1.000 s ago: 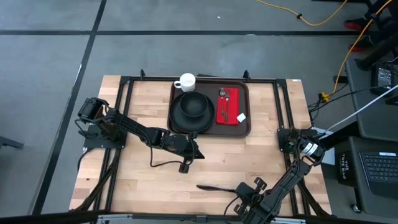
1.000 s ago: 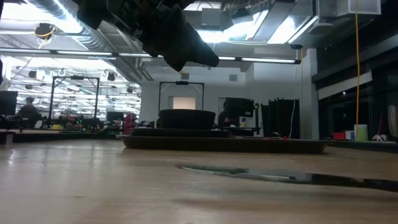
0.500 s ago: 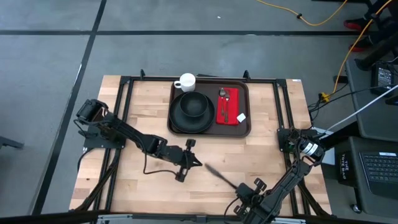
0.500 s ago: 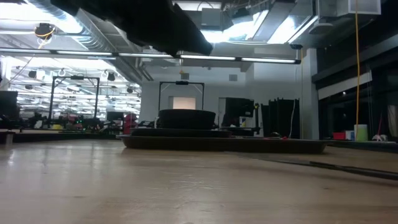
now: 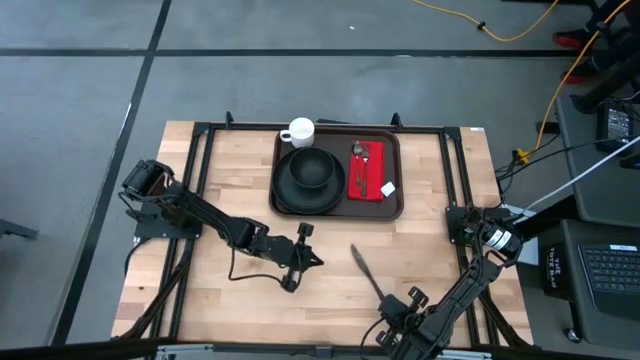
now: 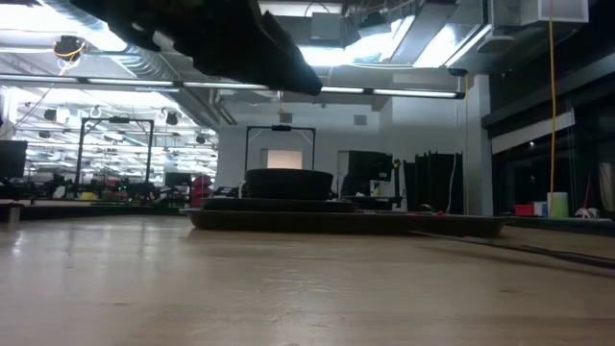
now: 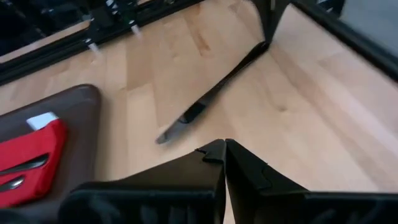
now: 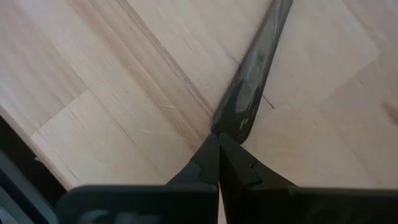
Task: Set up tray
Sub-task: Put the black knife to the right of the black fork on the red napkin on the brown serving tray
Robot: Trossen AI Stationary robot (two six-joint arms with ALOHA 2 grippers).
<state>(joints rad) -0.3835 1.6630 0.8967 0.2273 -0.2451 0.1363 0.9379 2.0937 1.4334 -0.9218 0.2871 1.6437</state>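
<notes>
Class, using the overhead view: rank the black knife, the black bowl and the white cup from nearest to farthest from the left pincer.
From the left pincer:
1. Black knife, on bare table, toward the right arm.
2. Black bowl, on the tray's left half.
3. White cup, at the tray's far left corner.

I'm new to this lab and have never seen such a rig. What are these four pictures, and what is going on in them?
Two dark robot arms work at a wooden table. One picture looks straight down on it, one looks level across the tabletop, and two come from cameras on the arms' wrists.

At the table's far side lies the tray, dark brown. On it are a black bowl on a black plate, and a red napkin with cutlery. A white cup stands at its far left corner.

The right gripper, at the near edge, is shut on the end of a dark knife, which slants across the wood toward the tray. The left gripper is shut and empty, hovering near the table's middle, beside the knife.
</notes>
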